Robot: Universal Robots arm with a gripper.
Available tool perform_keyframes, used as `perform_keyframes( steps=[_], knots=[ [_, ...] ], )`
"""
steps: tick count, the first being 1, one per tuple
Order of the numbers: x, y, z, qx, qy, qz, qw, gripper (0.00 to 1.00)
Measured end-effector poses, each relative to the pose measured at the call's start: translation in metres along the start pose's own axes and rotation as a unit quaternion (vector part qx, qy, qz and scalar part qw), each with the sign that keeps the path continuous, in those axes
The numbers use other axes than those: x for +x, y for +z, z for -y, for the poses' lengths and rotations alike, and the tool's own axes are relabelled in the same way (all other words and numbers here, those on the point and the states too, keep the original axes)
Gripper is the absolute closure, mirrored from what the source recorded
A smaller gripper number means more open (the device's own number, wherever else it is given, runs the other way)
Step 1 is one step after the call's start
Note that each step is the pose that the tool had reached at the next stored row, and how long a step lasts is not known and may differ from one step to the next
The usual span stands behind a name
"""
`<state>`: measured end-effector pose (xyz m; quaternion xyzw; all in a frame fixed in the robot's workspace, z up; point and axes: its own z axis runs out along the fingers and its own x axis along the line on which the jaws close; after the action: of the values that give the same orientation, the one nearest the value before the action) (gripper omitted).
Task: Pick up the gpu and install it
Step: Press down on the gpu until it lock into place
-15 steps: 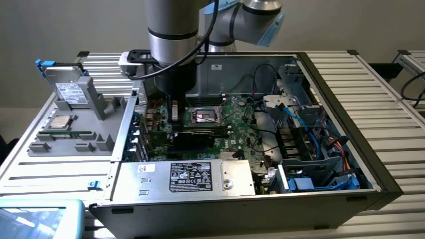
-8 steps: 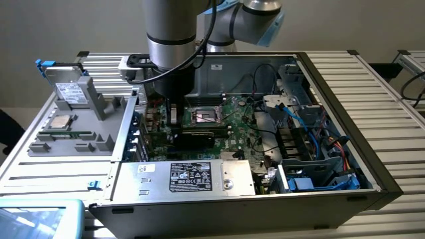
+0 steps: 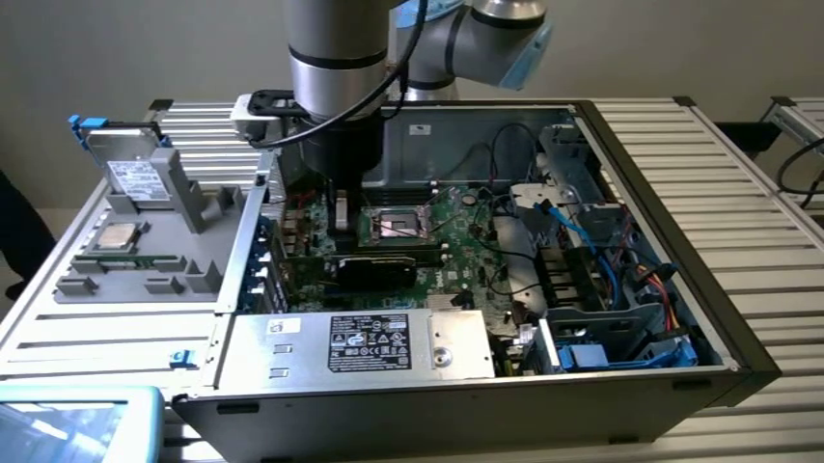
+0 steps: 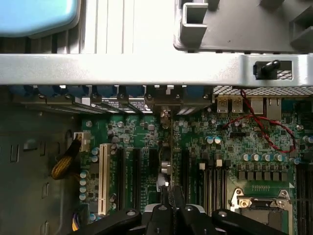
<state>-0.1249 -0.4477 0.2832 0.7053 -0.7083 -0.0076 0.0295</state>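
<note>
The gripper [image 4: 172,208] is closed on the upper edge of the gpu [image 4: 166,161]; its two black fingers [image 4: 161,215] are pressed tight together with the thin card between them. In the wrist view the card is seen edge-on, as a narrow vertical line in the centre of the frame, running from the fingers up toward the row of rear slot covers [image 4: 122,103]. It stands between the black expansion slots [image 4: 134,176], to the right of the white slot [image 4: 103,178].

In the exterior view the gripper [image 3: 343,227] is low inside the open computer case [image 3: 721,318], at the centre left of the frame, and the gpu [image 3: 370,265] appears as a dark long body just below it, over the green motherboard [image 3: 451,241] and beside the processor socket [image 3: 397,227]. I cannot tell if the card is already fully in the slot or only rests on it.

To do this step well, I think the card must stay upright and parallel to the slot, and the metal bracket end should meet the opening at the rear wall. The push should go straight down, evenly along the edge, because a tilted card can jam. The red wire [image 4: 266,129] at the right is well apart from the card.
</note>
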Motion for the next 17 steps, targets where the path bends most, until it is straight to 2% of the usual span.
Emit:
perform_keyframes(
  steps=[3, 6, 7, 9, 11, 13, 17],
  knots=[
    [0.002, -0.0008, 0.0137, -0.0004, 0.000, 0.0001, 1.0000, 0.88],
    [0.004, -0.0008, 0.0250, -0.0004, 0.000, 0.0019, 1.0000, 0.88],
    [0.004, 0.0000, 0.0259, -0.0004, 0.000, 0.0035, 1.0000, 0.88],
    [0.004, 0.0020, 0.0261, -0.0006, -0.001, 0.0091, 1.0000, 0.88],
    [0.004, 0.0048, 0.0262, -0.0006, -0.001, 0.0134, 0.9999, 0.88],
    [0.004, 0.0081, 0.0263, -0.0006, -0.001, 0.0147, 0.9999, 0.88],
    [0.003, 0.0154, 0.0263, -0.0009, -0.001, 0.0148, 0.9999, 0.88]
  ],
)
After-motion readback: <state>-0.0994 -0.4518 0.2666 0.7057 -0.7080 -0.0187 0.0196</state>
